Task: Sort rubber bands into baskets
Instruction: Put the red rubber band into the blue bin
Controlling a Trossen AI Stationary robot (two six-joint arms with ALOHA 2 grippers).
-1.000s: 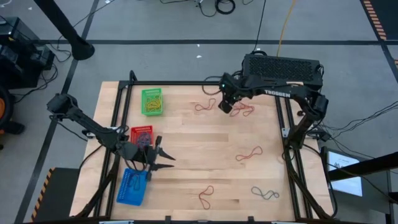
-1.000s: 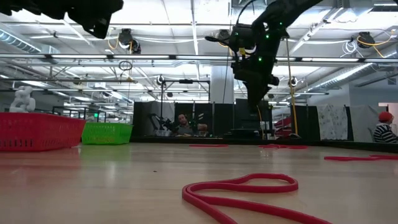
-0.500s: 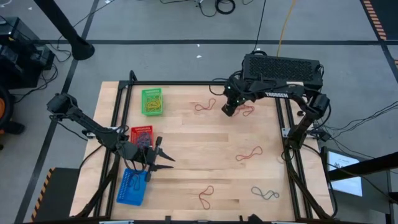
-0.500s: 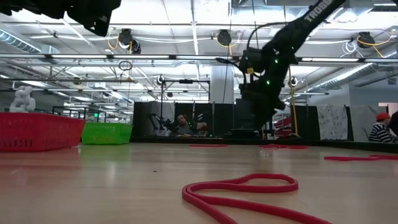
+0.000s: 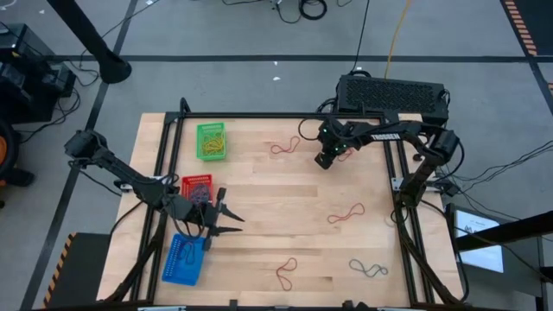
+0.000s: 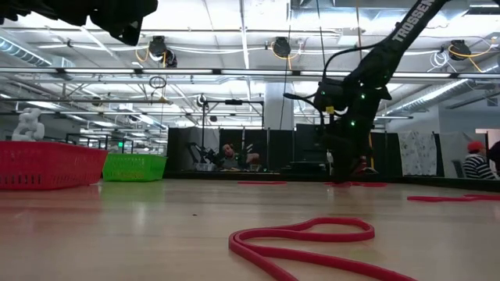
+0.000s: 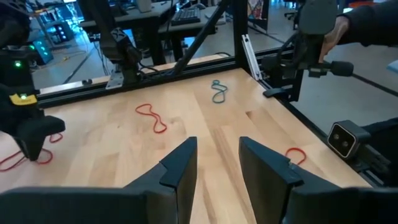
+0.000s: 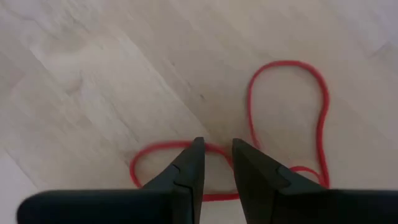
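Note:
My right gripper (image 8: 216, 163) is low over a red rubber band (image 5: 342, 154) at the table's far right. It is open by a narrow gap, and one strand of the band (image 8: 214, 148) runs crosswise under its fingertips. It also shows in the low view (image 6: 344, 173). My left gripper (image 5: 232, 221) waits, open and empty, between the red basket (image 5: 197, 187) and the blue basket (image 5: 183, 260). The green basket (image 5: 212, 141), which holds bands, stands at the far left. Other bands lie flat: a red one (image 5: 285, 147), a red one (image 5: 346, 213), a red one (image 5: 286, 272) and a dark one (image 5: 369, 269). My right gripper points down with both fingertips over the red band's strand (image 8: 214, 148), which lies flat on the table. I cannot tell whether the fingers touch it.
A large black box (image 5: 393, 95) stands at the far right edge behind my right arm. Black frame rails (image 5: 173, 147) run along the table's sides. Bare wood lies in the table's middle (image 5: 276, 207). People show in the room beyond the table (image 6: 230, 156).
My right gripper has moved toward the table's right edge and a little nearer, and has come down from high above the table to the red band at the far right.

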